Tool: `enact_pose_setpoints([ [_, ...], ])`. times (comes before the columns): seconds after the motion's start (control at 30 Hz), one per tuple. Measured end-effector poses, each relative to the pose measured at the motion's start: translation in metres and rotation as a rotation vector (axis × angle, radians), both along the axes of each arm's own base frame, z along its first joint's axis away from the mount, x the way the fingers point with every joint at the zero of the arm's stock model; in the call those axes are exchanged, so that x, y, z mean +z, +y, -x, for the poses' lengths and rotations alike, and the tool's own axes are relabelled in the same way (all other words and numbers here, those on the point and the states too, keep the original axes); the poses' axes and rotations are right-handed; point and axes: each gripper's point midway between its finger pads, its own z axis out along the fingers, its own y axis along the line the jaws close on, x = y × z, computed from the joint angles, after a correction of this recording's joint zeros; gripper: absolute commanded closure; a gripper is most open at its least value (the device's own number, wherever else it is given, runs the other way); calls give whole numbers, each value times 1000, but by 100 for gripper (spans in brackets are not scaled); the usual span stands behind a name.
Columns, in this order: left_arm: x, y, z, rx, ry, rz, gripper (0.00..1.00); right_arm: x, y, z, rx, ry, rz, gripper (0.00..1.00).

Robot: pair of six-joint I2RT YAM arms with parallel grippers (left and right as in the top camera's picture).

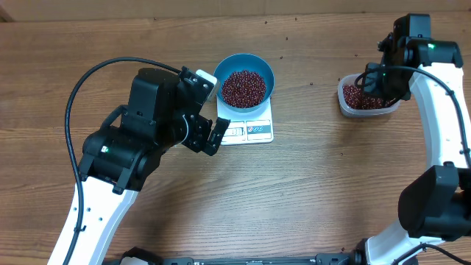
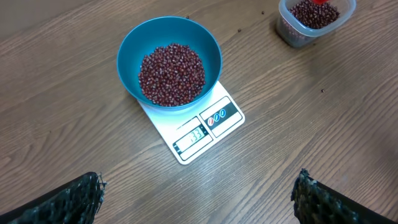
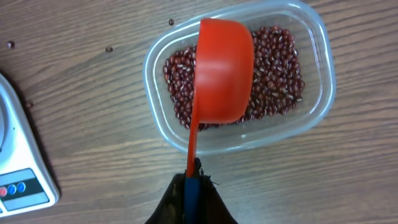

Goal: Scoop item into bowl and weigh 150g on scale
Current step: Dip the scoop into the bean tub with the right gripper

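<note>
Grip inspection, view by view.
Overhead: my left gripper [image 1: 212, 137] is empty beside the scale [image 1: 254, 131]. Left wrist: its fingers [image 2: 74, 199] are spread wide; the bowl [image 2: 127, 56] of beans [image 2: 171, 73] sits on the scale. Right wrist: my right gripper [image 3: 194, 179] clamps the red scoop [image 3: 222, 71] by its handle, over the tub [image 3: 314, 118].

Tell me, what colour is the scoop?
The scoop is bright orange-red, seen best in the right wrist view.

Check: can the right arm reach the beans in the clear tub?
Probably yes: the right claw holds a red scoop directly above the open clear tub of beans, with nothing between.
</note>
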Motion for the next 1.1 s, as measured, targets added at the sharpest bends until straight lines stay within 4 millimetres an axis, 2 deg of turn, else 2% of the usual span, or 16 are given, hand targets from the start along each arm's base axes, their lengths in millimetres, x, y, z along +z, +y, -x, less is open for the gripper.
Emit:
enact_pose_setpoints([
  [0.4, 0, 0, 0, 0, 0, 0, 0, -31, -1, -12, -1, -23, -1, 96],
  [0.73, 0, 0, 0, 0, 0, 0, 0, -69, 8, -16, 12, 52, -62, 96],
  [1.1, 0, 0, 0, 0, 0, 0, 0, -72, 21, -14, 22, 64, -176, 96],
])
